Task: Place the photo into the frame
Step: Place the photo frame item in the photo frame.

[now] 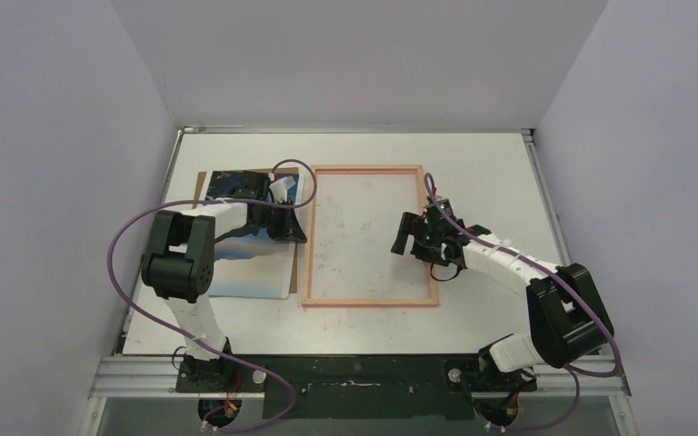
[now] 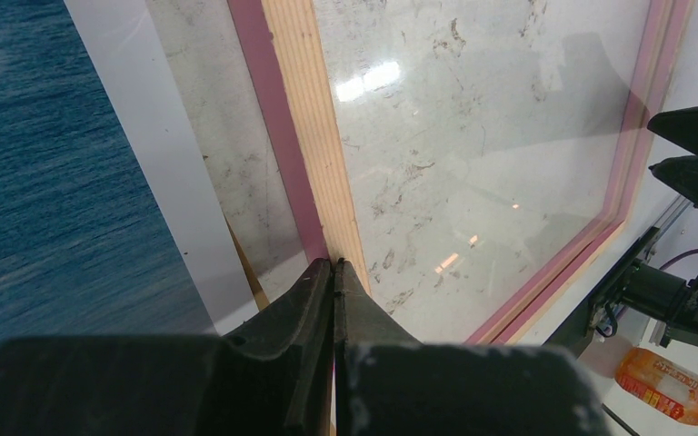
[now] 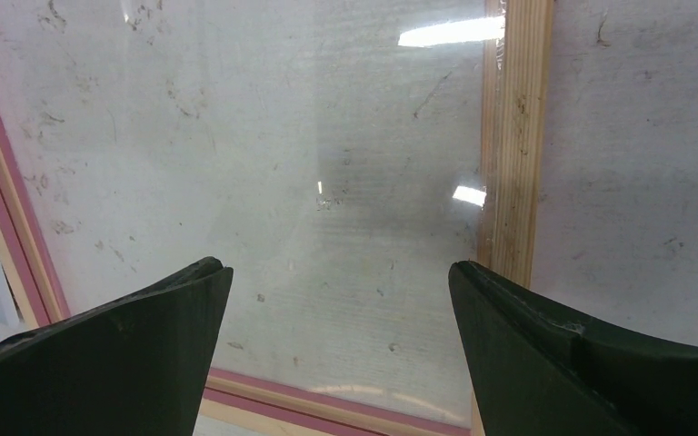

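Note:
The frame (image 1: 310,236) lies flat mid-table with its pale wood back up and pink showing at the edges, the scuffed table visible through it. The photo (image 1: 247,272) lies left of it, dark blue at the far end and pale at the near end, partly hidden under my left arm. My left gripper (image 1: 293,223) is shut, its tips (image 2: 334,263) meeting right at the frame's left rail (image 2: 304,136), with the photo (image 2: 45,182) beside them. My right gripper (image 1: 411,238) is open over the frame's inside, near the right rail (image 3: 513,136), and nothing is between its fingers (image 3: 341,268).
A brown backing board (image 1: 202,178) lies under the photo and pokes out at its far left corner. Pale walls close in the table on three sides. An orange packet (image 2: 668,386) lies beyond the table by the arm bases.

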### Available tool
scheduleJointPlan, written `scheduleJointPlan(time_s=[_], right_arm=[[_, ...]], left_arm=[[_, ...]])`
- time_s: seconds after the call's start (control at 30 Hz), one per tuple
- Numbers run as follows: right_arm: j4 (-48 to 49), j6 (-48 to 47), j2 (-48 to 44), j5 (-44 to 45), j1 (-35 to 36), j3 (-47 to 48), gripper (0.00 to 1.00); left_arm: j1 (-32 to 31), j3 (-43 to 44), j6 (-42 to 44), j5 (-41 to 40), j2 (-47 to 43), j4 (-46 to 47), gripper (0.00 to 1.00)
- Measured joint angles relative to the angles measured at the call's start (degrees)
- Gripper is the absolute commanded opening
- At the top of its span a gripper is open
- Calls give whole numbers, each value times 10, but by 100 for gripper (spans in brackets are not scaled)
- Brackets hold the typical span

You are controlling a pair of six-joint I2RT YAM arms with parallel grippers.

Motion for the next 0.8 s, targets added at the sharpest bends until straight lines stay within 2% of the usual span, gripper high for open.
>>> scheduleJointPlan(time_s=[0.4,0.6,0.8], right_arm=[[-27,-30,10,10,-22,50,94],[-7,-42,73,18,-30,67,96],[27,-44,92,17,-26,75,96]], left_arm=[[0,0,0,1,0,0,0],[0,0,0,1,0,0,0],[1,0,0,1,0,0,0]])
